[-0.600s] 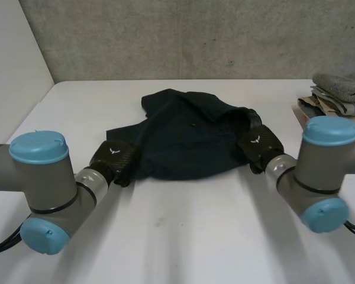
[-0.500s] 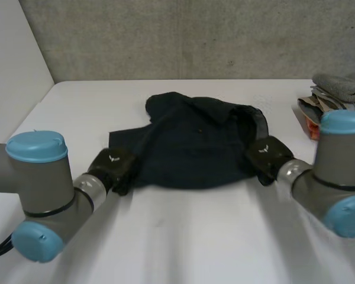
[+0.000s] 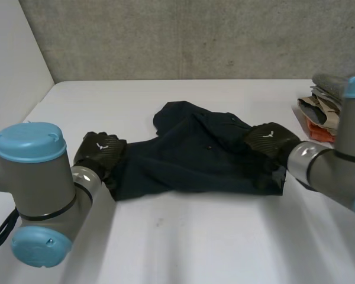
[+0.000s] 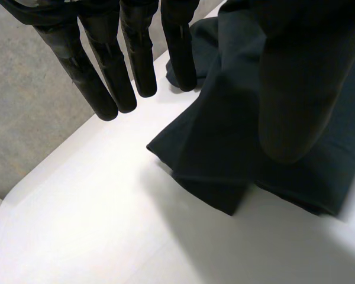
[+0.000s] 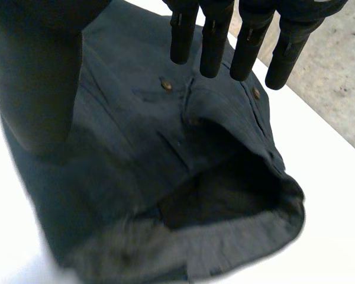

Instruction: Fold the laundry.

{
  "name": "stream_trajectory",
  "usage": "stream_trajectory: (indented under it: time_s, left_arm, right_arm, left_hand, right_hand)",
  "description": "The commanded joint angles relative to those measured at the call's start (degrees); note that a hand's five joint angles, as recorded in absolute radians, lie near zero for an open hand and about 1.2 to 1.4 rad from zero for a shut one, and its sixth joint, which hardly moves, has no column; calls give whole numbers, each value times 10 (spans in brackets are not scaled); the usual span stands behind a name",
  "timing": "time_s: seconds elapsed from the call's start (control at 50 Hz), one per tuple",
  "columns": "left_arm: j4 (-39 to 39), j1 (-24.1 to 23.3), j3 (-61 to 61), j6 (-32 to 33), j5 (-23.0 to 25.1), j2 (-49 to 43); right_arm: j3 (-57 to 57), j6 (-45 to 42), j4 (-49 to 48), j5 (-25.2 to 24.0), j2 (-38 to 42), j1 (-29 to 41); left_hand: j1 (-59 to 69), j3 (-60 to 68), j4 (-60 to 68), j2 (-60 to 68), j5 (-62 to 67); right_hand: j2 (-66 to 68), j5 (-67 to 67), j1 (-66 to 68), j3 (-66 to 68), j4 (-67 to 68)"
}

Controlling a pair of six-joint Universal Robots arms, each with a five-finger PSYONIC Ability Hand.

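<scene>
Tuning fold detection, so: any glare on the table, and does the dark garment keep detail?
Head view: white table evenly lit, no glare; dark navy cloth garment looks near-uniform. Right wrist view: small brown buttons and seams show. Left wrist view: layered edge clear against table.

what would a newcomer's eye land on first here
A dark navy garment lies crumpled in the middle of the white table. The left hand and the right hand sit at its two ends, fingers straight. A pile of folded cloths rests at the table's right edge.

No legible text; left hand (image 3: 99, 149) and right hand (image 3: 270, 138) bear white marks, perhaps logos.
</scene>
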Motion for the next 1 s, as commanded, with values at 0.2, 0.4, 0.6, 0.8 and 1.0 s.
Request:
stream_trajectory:
  time_s: [0.2, 0.4, 0.6, 0.8, 1.0]
  left_arm:
    - [-23, 10, -29, -55, 15, 18]
    - [-19, 29, -44, -62, 31, 30]
    - [-10, 33, -28, -62, 31, 6]
    - [-2, 24, 8, -62, 30, -27]
    - [-2, 23, 9, -64, 30, -28]
  right_arm:
    - [-86, -2, -51, 39, 162, 35]
    - [-79, 1, -95, 38, 173, 41]
    - [-44, 38, -112, 37, 94, 40]
    - [-26, 55, -99, 17, 53, 47]
    - [-38, 18, -106, 35, 130, 33]
  left_hand:
    - [15, 8, 17, 18, 23]
    - [8, 2, 10, 11, 17]
    - [-32, -39, -30, -29, -24]
    - [-41, -47, -38, -38, -32]
    - [-41, -47, -38, -38, -32]
  right_hand:
    - [128, 149, 131, 133, 139]
    - [435, 456, 438, 441, 447]
    - [584, 605, 587, 589, 595]
    - [365, 386, 368, 371, 376]
    - [141, 162, 144, 147, 153]
